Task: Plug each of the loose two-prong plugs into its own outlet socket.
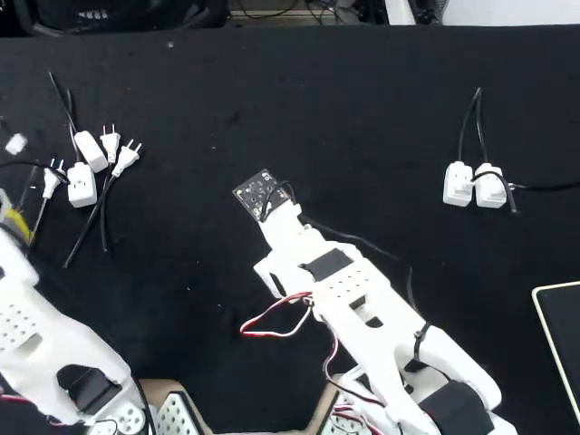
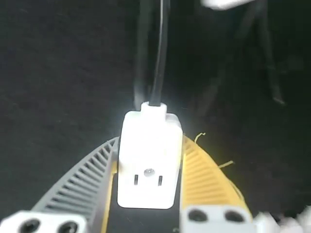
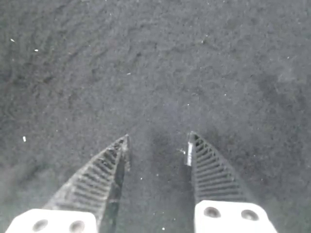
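My left gripper [image 2: 150, 145] is shut on a white outlet socket [image 2: 149, 165], its two slots facing the camera and its black cable [image 2: 158, 58] running away over the cloth. In the high view this arm [image 1: 45, 353] stands at the table's left edge. A cluster lies just beyond it: a white socket [image 1: 82, 187], another white block [image 1: 91, 149] and three loose two-prong plugs [image 1: 111, 143], [image 1: 127, 157], [image 1: 50, 180]. My right gripper [image 3: 158, 145] is open over bare black cloth, holding nothing. Its arm [image 1: 362, 317] reaches to mid-table.
Two white blocks [image 1: 458, 184], [image 1: 490, 186] with black cables lie side by side at the right. A small white piece [image 1: 15, 143] lies at the far left. A cream-edged dark slab [image 1: 560, 344] sits at the right edge. Red and white wires [image 1: 272, 322] hang off the right arm.
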